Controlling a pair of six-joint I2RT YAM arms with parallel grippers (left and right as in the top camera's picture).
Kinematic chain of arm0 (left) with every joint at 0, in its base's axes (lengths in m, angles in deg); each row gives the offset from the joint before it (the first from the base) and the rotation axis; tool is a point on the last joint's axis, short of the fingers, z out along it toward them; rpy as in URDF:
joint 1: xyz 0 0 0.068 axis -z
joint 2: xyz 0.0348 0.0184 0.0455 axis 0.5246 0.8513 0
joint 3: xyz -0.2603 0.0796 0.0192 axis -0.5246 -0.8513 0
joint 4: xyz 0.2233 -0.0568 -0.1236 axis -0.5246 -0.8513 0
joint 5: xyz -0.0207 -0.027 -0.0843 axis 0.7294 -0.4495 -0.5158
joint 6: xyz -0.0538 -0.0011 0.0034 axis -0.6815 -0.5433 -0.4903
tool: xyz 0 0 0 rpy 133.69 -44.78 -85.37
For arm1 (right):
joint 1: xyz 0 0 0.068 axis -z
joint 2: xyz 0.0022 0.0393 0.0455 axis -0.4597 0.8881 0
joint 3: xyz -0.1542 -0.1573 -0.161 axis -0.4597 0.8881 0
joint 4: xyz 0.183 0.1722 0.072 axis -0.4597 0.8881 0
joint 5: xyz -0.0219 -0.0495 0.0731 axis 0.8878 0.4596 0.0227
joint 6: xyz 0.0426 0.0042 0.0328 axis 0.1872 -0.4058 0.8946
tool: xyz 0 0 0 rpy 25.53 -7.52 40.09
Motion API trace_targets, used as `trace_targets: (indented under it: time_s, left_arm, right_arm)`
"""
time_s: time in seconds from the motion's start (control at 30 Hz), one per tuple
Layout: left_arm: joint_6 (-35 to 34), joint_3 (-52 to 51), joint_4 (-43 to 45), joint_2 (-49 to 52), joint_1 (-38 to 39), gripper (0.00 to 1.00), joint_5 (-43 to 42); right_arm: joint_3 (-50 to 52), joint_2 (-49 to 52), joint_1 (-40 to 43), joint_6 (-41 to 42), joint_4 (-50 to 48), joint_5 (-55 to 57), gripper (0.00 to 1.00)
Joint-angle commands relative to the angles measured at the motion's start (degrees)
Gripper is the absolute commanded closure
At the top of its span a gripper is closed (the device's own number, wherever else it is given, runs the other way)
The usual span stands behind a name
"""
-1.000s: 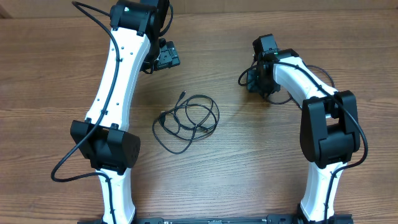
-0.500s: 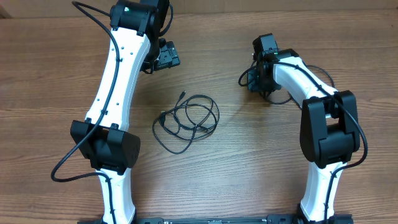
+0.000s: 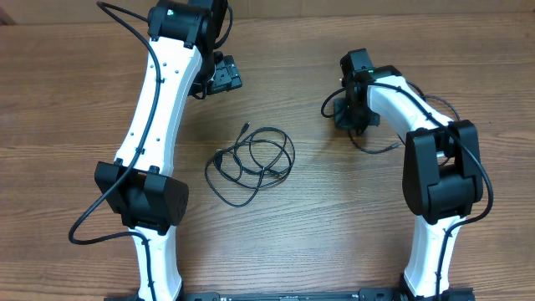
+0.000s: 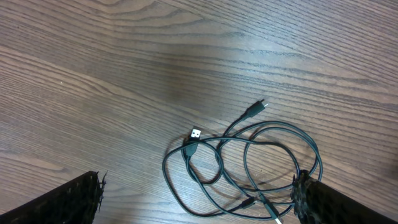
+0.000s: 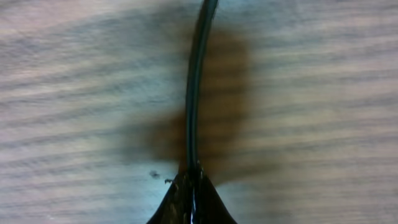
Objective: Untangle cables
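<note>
A loose bundle of thin black cables (image 3: 251, 163) lies in tangled loops at the table's middle. In the left wrist view the same cables (image 4: 249, 162) show a silvery plug (image 4: 195, 133) and a small dark plug (image 4: 258, 107). My left gripper (image 3: 219, 77) hangs open above and behind the bundle; its fingers (image 4: 62, 199) are high up, behind and left of the loops, without touching them. My right gripper (image 3: 349, 117) is down at the table, right of the bundle, shut on a separate thin black cable (image 5: 194, 93) that runs straight out from its fingertips (image 5: 191, 180). That cable (image 3: 324, 104) curls beside the gripper.
Thicker black arm wires hang beside both white arms (image 3: 159, 109). The wooden table's (image 3: 75, 125) far edge runs along the top of the overhead view. The right arm's elbow block (image 3: 441, 171) stands near the front right.
My right gripper has closed onto the thin cable, and the cable's slack by it has shifted a little toward the front. The left arm and the bundle have not moved.
</note>
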Motion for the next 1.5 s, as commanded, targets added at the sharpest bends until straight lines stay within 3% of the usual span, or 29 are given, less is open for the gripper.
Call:
trace_targets:
  time_s: [0.0,0.3,0.4,0.43,0.47,0.53,0.57,0.77,1.17,1.47]
  left_arm:
    - [0.4,-0.4,0.3,0.2,0.1,0.00,0.7]
    - [0.4,-0.4,0.5,0.2,0.1,0.00,0.7]
    - [0.4,-0.4,0.6,0.2,0.1,0.01,0.7]
    - [0.4,-0.4,0.6,0.2,0.1,0.01,0.7]
    - [0.4,-0.4,0.6,0.2,0.1,0.00,0.7]
    - [0.4,-0.4,0.6,0.2,0.1,0.00,0.7]
    - [0.4,-0.4,0.6,0.2,0.1,0.00,0.7]
    - [0.4,-0.4,0.6,0.2,0.1,0.00,0.7]
    - [0.4,-0.4,0.5,0.2,0.1,0.00,0.7]
    - [0.4,-0.4,0.4,0.2,0.1,0.01,0.3]
  right_arm:
    - [0.9,0.3,2.2,3.3,3.7,1.9,0.96]
    - [0.9,-5.4,4.9,5.1,10.4,2.3,0.96]
    - [0.9,-8.3,5.0,5.0,10.8,2.3,0.90]
    - [0.9,-9.3,5.0,5.1,10.8,2.6,0.78]
    - [0.9,-10.3,5.0,5.0,10.8,3.0,0.59]
    - [0.9,-12.2,5.0,5.1,10.8,4.8,0.09]
    - [0.9,-13.1,5.1,5.1,10.8,5.6,0.00]
    - [0.7,-18.3,8.9,6.2,9.4,5.2,0.00]
    - [1.5,-18.6,30.6,6.1,7.9,-6.1,0.00]
    - [8.9,-18.4,31.5,6.2,0.8,-6.4,0.00]
